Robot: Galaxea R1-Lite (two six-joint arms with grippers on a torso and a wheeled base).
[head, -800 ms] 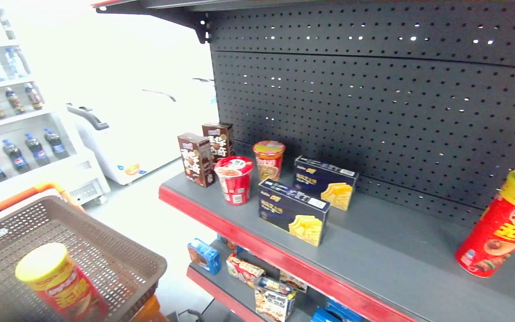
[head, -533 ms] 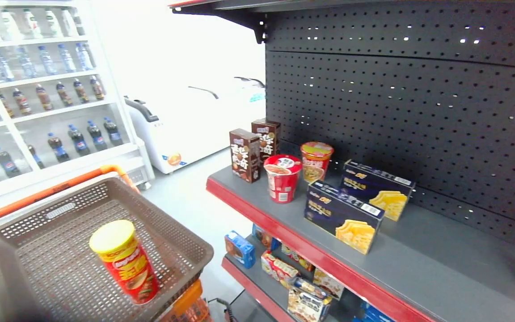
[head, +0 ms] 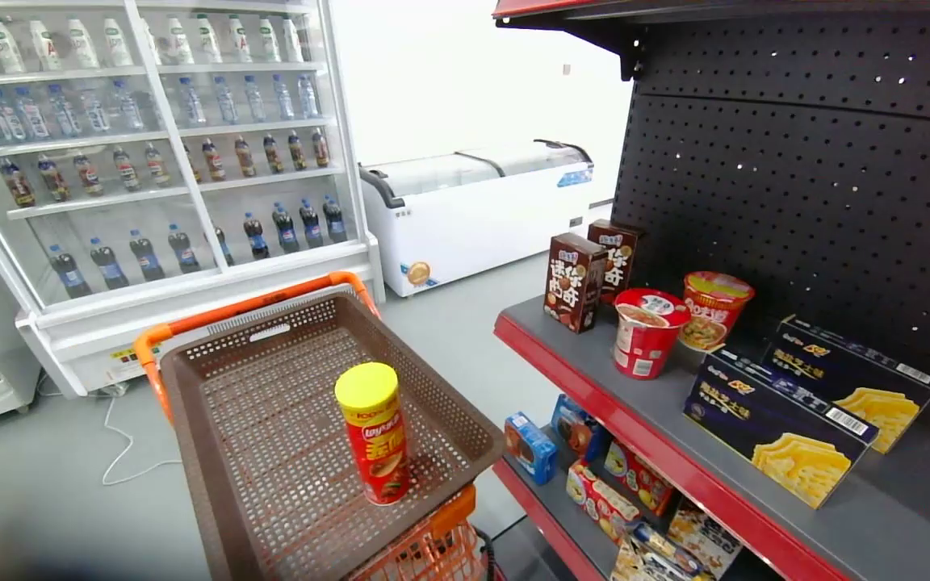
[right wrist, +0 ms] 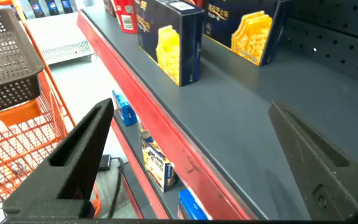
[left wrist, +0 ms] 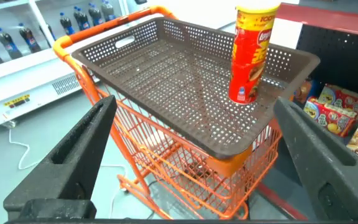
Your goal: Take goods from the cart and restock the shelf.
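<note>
Lower middle of the head view: red can (head: 374, 432) with yellow lid, upright near the front right corner of the brown perforated basket (head: 190, 420). Red label with yellow lettering and a food picture low on the side. Basket seated on top of an orange wire cart (head: 231, 311).

Left jaws wide open and empty, level with the basket's near side, apart from the can. Right jaws also wide open and empty, held over the bare grey deck of the shelf (head: 594, 379), touching nothing.

Right half of the head view: grey shelf with red front edge, black pegboard behind. Two brown boxes (head: 574, 282) with white lettering at the left end, one behind the other. Next to them a red cup (head: 647, 332) with a barcode on its side, and an orange-and-yellow cup (head: 714, 300) behind it. Further right, two dark blue boxes (head: 780, 428) with yellow lettering, pictures of yellow crackers and white barcode stickers on top.

Lower right: small blue box (head: 529, 448) and mixed packs on the tier below.

Upper left: glass-door cooler (head: 150, 161) with rows of bottles. Upper middle: white chest freezer (head: 481, 206).
</note>
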